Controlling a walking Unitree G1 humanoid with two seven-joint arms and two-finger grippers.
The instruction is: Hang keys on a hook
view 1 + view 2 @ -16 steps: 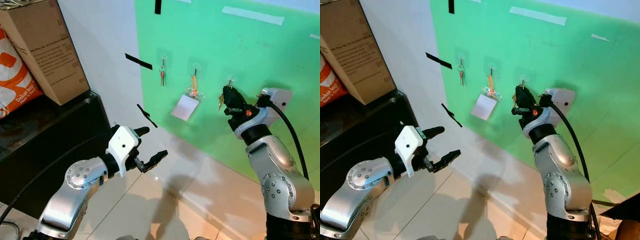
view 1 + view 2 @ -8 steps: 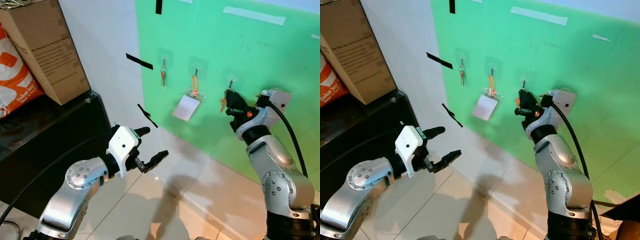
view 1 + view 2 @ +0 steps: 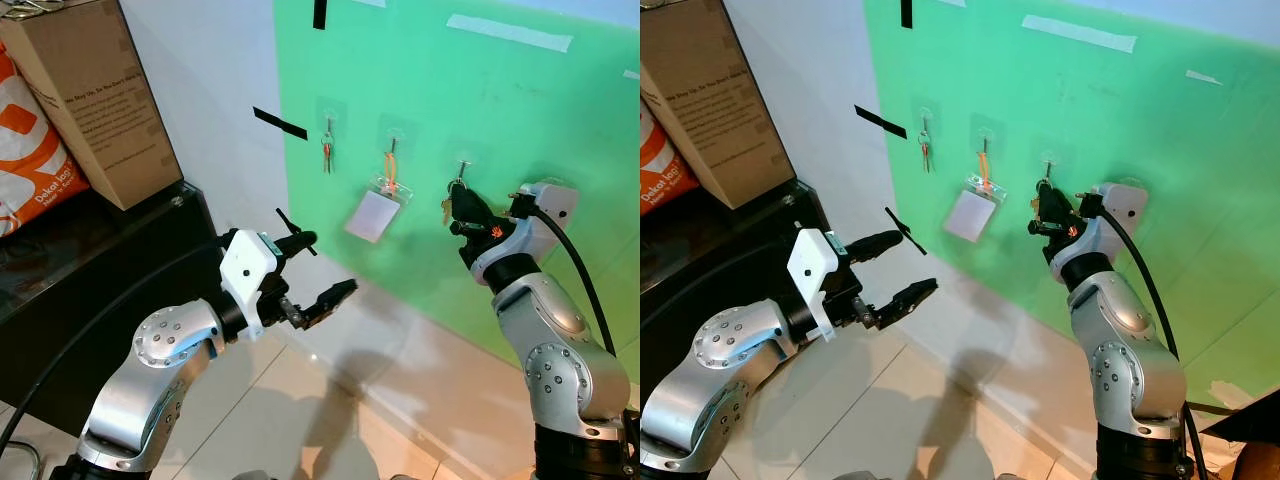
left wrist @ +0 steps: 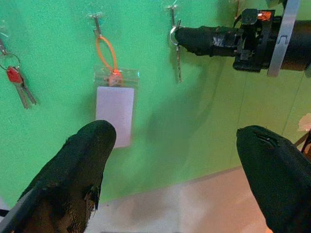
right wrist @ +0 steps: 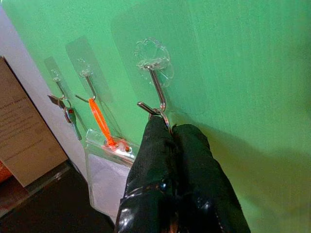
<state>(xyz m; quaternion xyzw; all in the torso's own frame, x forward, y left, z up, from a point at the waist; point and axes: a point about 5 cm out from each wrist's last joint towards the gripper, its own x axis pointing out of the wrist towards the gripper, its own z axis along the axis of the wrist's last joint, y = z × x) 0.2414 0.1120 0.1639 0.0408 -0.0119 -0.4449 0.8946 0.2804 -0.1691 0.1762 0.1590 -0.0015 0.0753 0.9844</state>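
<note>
Scanning left to right: my left gripper (image 3: 318,270) hangs spread and empty at lower centre, well apart from the wall. At centre right, my right gripper (image 5: 165,127) is pinched on the small metal key ring with dangling keys (image 4: 176,46), ring touching the clear stick-on wire hook (image 5: 154,82), keys hanging straight down. Right arm is nearer.

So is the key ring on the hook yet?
On. The key ring loops over the hook, with the right gripper pinching it.
</note>
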